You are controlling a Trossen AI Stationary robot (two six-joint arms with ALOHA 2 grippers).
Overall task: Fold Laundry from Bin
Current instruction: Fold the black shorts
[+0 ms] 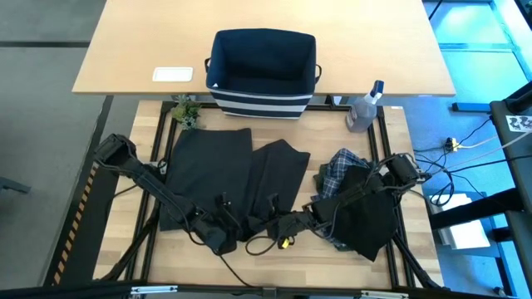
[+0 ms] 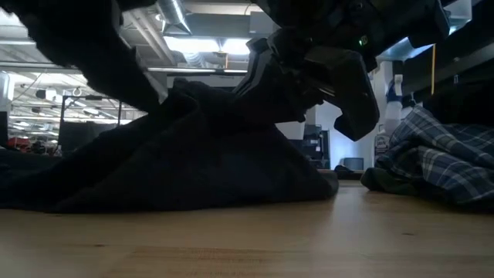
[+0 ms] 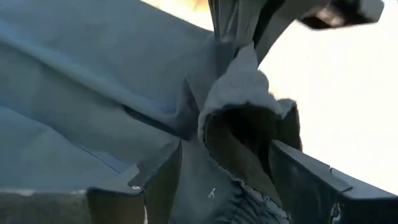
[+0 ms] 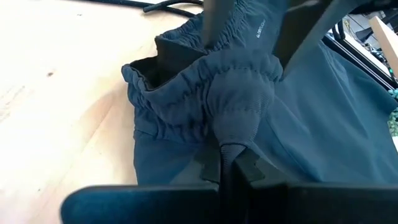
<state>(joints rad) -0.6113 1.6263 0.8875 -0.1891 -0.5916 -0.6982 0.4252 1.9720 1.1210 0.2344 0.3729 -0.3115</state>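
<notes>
Item 1, dark slate-grey garment (image 1: 224, 170): lies spread flat in the centre-left of the high view, folded into two panels side by side, its elasticated waistband toward the lower edge of the frame. In the low view it rises as a dark mound (image 2: 177, 162) across the left and centre.

Item 2, left gripper (image 1: 223, 235): at the lower centre-left of the high view, on the garment's near edge. Its fingers (image 3: 155, 180) stand wide apart with a bunched fold of the cloth between them (whether the pads press it cannot be told).

Item 3, right gripper (image 1: 287, 226): lower centre of the high view, just beside the left one. Its fingers (image 4: 233, 180) are pressed together, pinching the gathered waistband (image 4: 239, 102).

Item 4, plaid shirt (image 1: 339, 166): crumpled at centre-right of the high view, partly under the right arm; at the right edge of the low view (image 2: 448, 158).

Item 5, black garment (image 1: 370, 220): lower right of the high view, touching the plaid shirt.

Item 6, bin (image 1: 263, 71): upper centre of the high view, upright, on the pale table (image 1: 125, 50).

Item 7, spray bottle (image 1: 363, 110): right of the bin.
</notes>
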